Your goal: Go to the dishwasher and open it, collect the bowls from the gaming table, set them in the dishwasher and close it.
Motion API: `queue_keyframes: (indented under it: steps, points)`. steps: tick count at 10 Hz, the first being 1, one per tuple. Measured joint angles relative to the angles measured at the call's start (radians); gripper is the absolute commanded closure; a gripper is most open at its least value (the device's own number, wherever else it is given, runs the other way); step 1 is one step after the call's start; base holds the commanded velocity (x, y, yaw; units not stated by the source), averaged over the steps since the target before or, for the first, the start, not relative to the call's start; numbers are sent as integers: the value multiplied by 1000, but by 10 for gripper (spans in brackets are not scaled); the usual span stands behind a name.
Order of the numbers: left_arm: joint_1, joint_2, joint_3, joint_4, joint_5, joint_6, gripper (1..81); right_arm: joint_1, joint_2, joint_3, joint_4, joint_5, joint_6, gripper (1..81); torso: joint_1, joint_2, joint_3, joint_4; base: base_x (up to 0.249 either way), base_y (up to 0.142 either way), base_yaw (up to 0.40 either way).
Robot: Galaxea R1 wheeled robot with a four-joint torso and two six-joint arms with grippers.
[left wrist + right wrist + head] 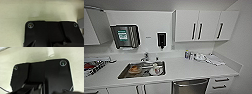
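Below the white counter [189, 68], the stainless-steel dishwasher door [190, 86] is closed and cut off by the picture edge. Dishes in the steel sink [142, 70] are hard to make out. Whether either gripper's jaws are released or clenched, I cannot tell.

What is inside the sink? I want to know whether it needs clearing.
The sink holds dishes: an orange-brown round item and pale pieces beside it. What lies beneath them is covered.
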State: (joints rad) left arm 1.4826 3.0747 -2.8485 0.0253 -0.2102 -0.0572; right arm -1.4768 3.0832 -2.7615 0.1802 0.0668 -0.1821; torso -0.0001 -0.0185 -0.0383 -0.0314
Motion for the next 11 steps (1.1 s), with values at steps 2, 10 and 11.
queue_keyframes:
  steps: [2, 10, 11]
  points:
    - [0, 0, 0, 0, 0, 0, 10, 0, 0, 0, 0, 0, 0, 10, 0, 0, 0, 0, 136, 0, 0]
    - [-3, -2, 0, 0, 0, 0, 10, 3, 0, 0, 0, 0, 1, 10, 1, 0, 0, 0, 125, 0, 0]
    - [-9, -3, 0, 0, -1, 0, 10, 7, -1, 0, 0, 3, 1, 10, 1, 0, 0, 0, 0, 0, 0]
